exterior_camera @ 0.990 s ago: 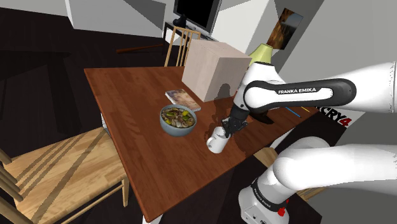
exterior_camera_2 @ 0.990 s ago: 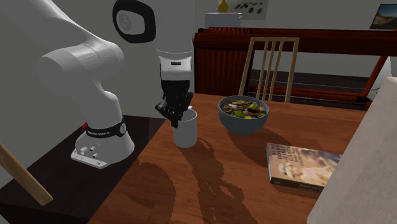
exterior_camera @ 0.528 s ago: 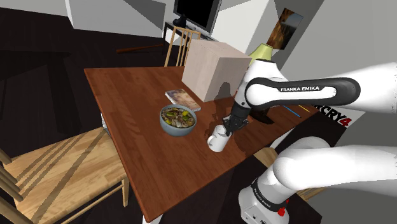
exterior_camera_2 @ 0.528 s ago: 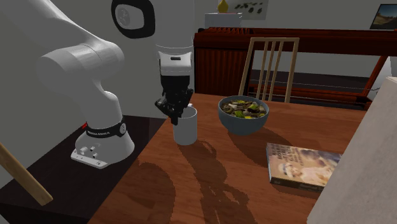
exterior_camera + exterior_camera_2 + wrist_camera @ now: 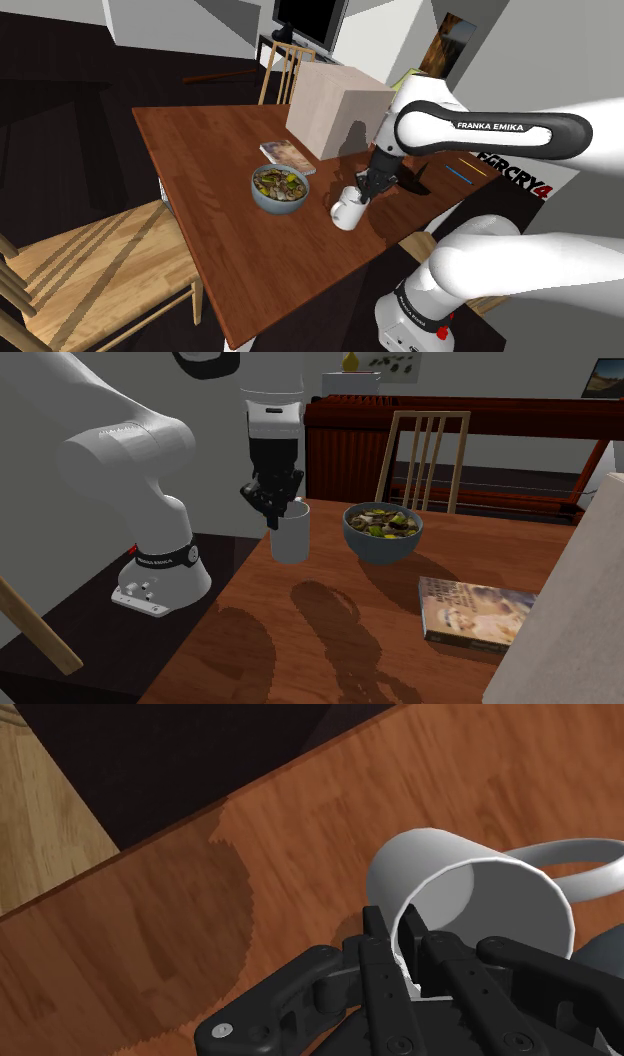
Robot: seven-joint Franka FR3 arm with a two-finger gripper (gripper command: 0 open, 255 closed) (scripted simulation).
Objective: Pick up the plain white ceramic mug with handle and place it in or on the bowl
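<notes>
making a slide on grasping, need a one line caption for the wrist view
Black gripper shut on the rim of a white mug, held over the wooden table.

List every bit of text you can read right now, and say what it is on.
"FRANKA EMIKA": on the arm's dark band.
"FARCRY4": on the white panel behind the arm.
Lettering on the book cover and on the base ring: too small to read.
</notes>
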